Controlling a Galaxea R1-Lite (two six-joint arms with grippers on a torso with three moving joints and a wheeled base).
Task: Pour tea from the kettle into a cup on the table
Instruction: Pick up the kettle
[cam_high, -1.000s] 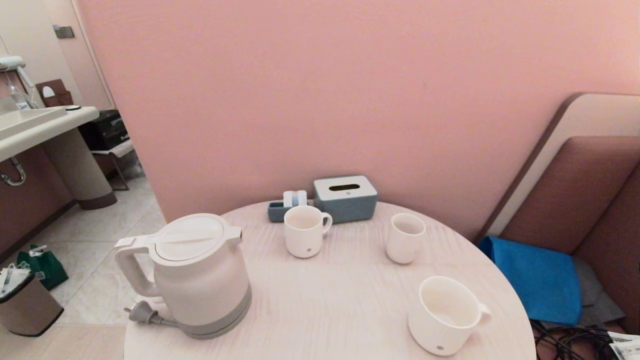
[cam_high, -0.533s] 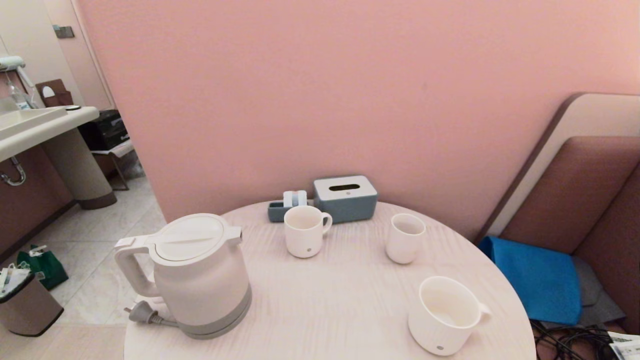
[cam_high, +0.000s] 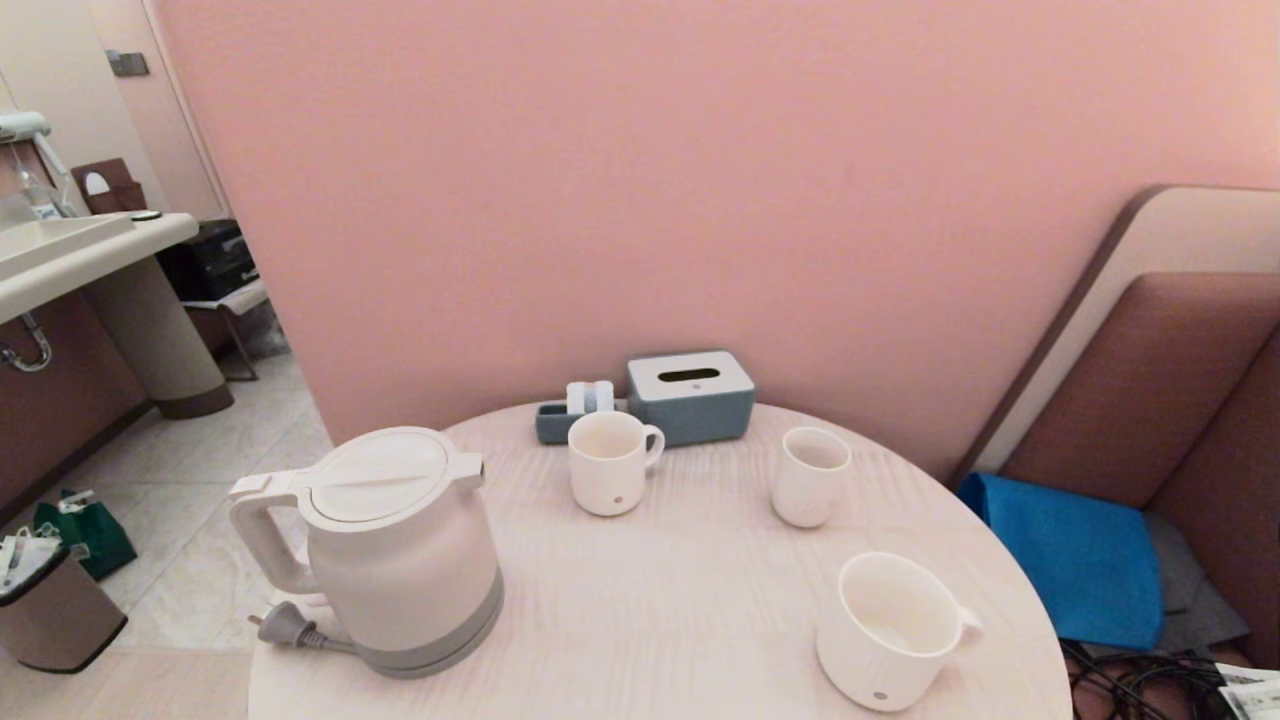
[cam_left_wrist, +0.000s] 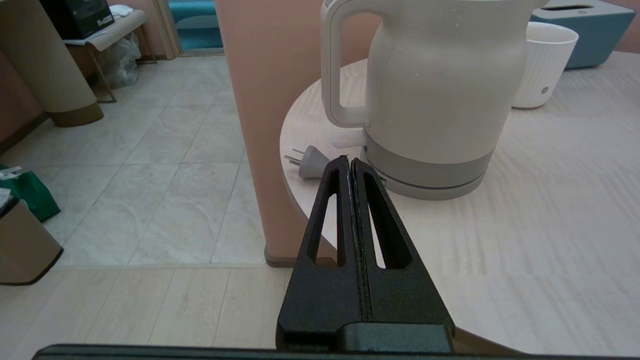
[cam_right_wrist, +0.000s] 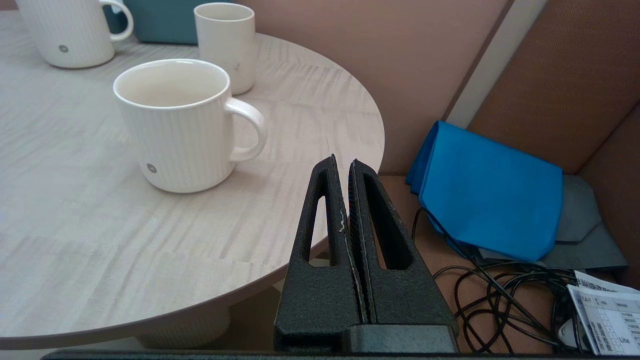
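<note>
kettle (cam_high: 400, 550) stands upright at the table's (cam_high: 660, 620) left edge, wide ribbed cup (cam_high: 890, 630) near its right front edge, left gripper (cam_left_wrist: 350, 162) off the edge by the kettle's base, right gripper (cam_right_wrist: 340, 162) beside the cup's handle, both jaws pressed together.

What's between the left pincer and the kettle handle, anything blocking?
Nothing visible. The left pincer, shut, sits off the table's near-left edge, with the kettle's loop handle facing it. The grey plug lies on the table below the handle, beside the approach line rather than across it.
</note>
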